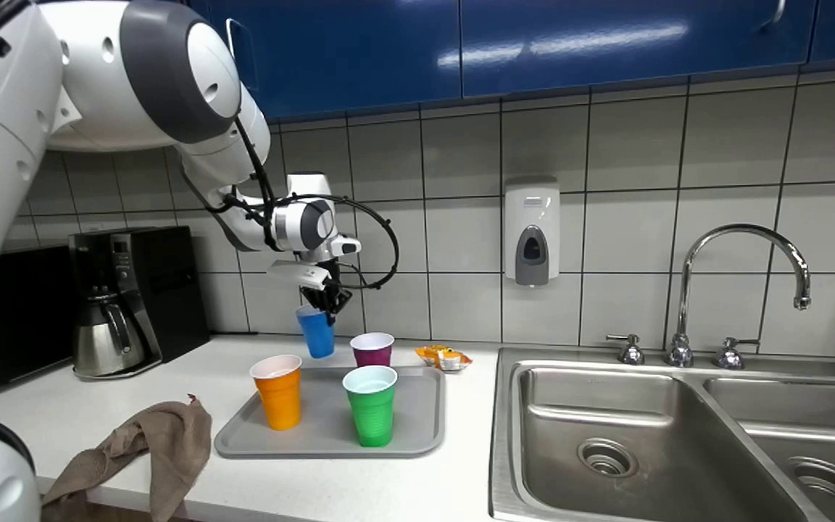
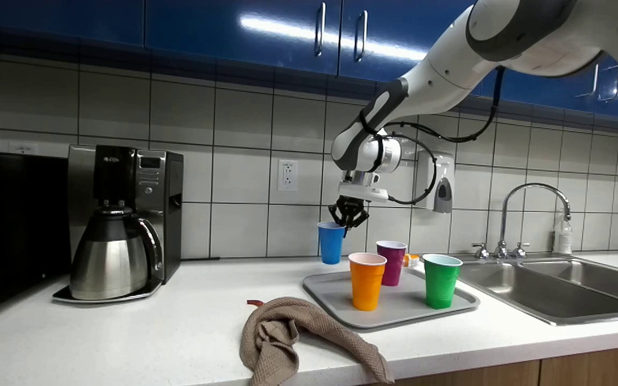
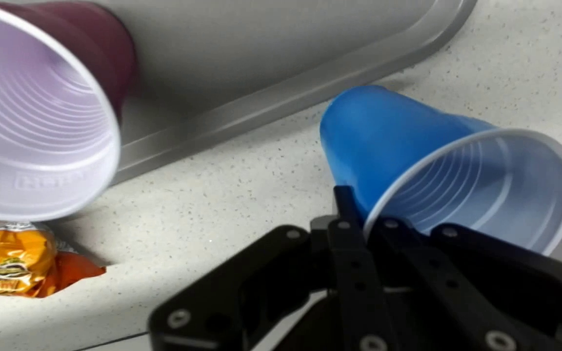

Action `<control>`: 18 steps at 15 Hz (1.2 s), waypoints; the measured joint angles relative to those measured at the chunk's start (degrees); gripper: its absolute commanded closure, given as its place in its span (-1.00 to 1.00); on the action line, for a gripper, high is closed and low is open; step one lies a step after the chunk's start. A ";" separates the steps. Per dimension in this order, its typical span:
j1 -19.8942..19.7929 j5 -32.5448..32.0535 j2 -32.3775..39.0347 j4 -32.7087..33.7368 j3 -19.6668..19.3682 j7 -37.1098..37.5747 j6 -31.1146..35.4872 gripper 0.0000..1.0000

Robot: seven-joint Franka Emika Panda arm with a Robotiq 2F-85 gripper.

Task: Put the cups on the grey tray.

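White countertop (image 1: 467, 449) up against a tiled wall (image 1: 454, 235), with blue cabinets (image 1: 345, 54) along the top in both exterior views. In an exterior view there's a steel sink (image 1: 555, 475) at lower right and a brown towel (image 1: 171, 442) draped over the counter edge at lower left. So, cup count: the grey tray (image 1: 417, 406) near lower centre has an orange cup (image 1: 281, 397), a green cup (image 1: 372, 413) and a purple cup (image 1: 372, 354) standing on it. Blue cup (image 3: 383, 131) is off the tray, right of centre in the wrist view, its base near the tray's rim. Gripper (image 3: 366, 217) is at the bottom of that view, pinched narrow on the cup's wall, one finger (image 3: 344, 200) outside and the other inside the rim. Can't tell if the cup's base touches the counter. Orange snack packet (image 3: 12, 261) lies at the left edge of the wrist view, off the tray. Coffee maker (image 2: 151, 225) stands on the left in an exterior view.
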 measured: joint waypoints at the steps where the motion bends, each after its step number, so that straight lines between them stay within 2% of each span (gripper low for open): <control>1: -0.26 0.00 -0.69 -1.23 0.08 -0.62 0.00 0.99; 9: -0.97 0.01 -4.97 -9.68 1.20 -4.66 0.00 0.99; 18: -0.98 0.01 -5.87 -12.86 2.34 -5.59 0.05 0.99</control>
